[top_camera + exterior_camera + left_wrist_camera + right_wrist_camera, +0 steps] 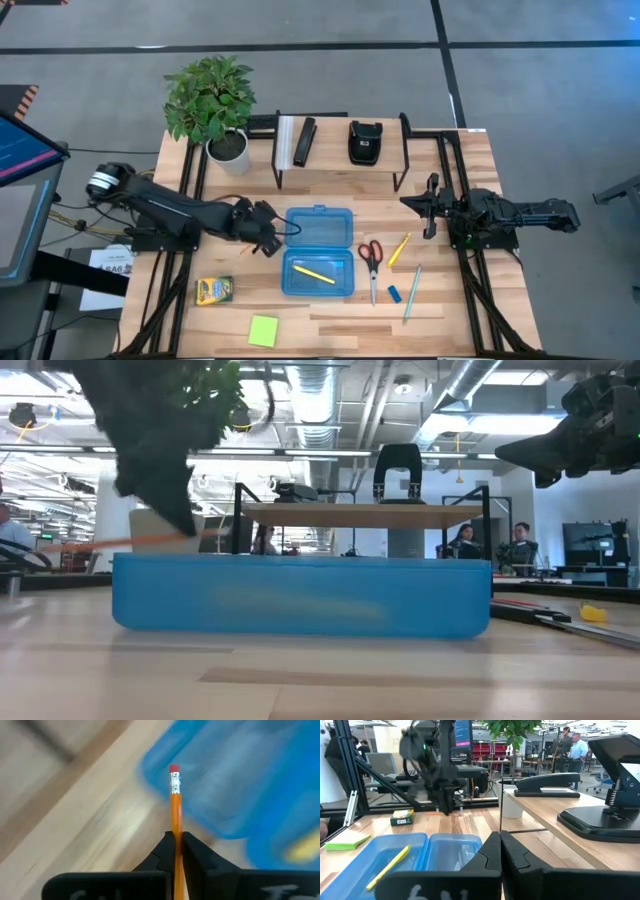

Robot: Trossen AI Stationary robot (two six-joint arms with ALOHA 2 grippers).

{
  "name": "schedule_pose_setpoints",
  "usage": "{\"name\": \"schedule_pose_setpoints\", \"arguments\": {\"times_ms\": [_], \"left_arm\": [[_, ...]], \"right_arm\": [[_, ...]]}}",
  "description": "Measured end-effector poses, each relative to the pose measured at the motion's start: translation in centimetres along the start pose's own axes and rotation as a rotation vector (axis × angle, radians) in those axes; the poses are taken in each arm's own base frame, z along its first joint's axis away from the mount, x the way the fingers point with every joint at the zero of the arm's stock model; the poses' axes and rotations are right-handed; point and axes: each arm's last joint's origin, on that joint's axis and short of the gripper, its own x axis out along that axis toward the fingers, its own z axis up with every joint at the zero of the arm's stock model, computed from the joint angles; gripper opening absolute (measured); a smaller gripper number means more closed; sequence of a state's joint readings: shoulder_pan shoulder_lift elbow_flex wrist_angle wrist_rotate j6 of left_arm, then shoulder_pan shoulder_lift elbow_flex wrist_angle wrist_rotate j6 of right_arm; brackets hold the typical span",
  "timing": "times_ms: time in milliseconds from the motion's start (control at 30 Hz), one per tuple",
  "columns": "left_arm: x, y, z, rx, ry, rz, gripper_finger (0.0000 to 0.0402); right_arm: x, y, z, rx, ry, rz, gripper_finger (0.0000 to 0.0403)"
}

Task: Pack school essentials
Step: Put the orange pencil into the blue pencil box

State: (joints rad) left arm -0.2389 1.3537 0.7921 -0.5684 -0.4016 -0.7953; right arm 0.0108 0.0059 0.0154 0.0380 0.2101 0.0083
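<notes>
The wooden tabletop point(440, 310) carries an open blue case point(318, 250) in the middle, scissors point(371, 262), a yellow pencil point(399, 249), pen point(412, 292) and eraser point(394, 294) to its right, a crayon box point(214, 290) and sticky-note pad point(264, 330) near left, a potted plant point(215, 105) far left and a small shelf point(340, 150) at the far side

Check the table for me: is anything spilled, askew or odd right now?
Nothing stands out. The blue case lies open and flat with one yellow pencil inside. The left hand grips an orange pencil beside the case; the scissors and the pen lie loose to its right.
</notes>
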Motion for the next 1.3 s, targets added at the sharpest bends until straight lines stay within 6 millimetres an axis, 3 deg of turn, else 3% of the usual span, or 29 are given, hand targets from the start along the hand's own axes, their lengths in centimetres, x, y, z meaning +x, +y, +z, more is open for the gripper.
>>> {"name": "schedule_pose_setpoints", "arguments": {"times_ms": [167, 300, 433, 667, 967, 1300], "left_arm": [[-2.4, -3.2, 1.1, 0.194, -0.165, -0.341, 0.0], [-3.0, -6.0, 2.1, 0.316, -0.224, -0.401, 0.0], [-1.9, -9.0, 3.6, 0.428, -0.204, -0.405, 0.0], [1.9, -13.6, 6.1, 0.594, -0.106, -0.367, 0.0], [5.1, -14.8, 7.5, 0.613, 0.009, -0.334, 0.0], [5.6, -14.4, 7.2, 0.6, 0.039, -0.358, 0.0]], "right_arm": [[0.0, 0.0, 0.0, 0.0, 0.0, 0.0, 0.0008], [0.0, 0.0, 0.0, 0.0, 0.0, 0.0, 0.0008], [0.0, 0.0, 0.0, 0.0, 0.0, 0.0, 0.0008], [0.0, 0.0, 0.0, 0.0, 0.0, 0.0, 0.0008], [0.0, 0.0, 0.0, 0.0, 0.0, 0.0, 0.0008], [0.0, 0.0, 0.0, 0.0, 0.0, 0.0, 0.0008]]}}
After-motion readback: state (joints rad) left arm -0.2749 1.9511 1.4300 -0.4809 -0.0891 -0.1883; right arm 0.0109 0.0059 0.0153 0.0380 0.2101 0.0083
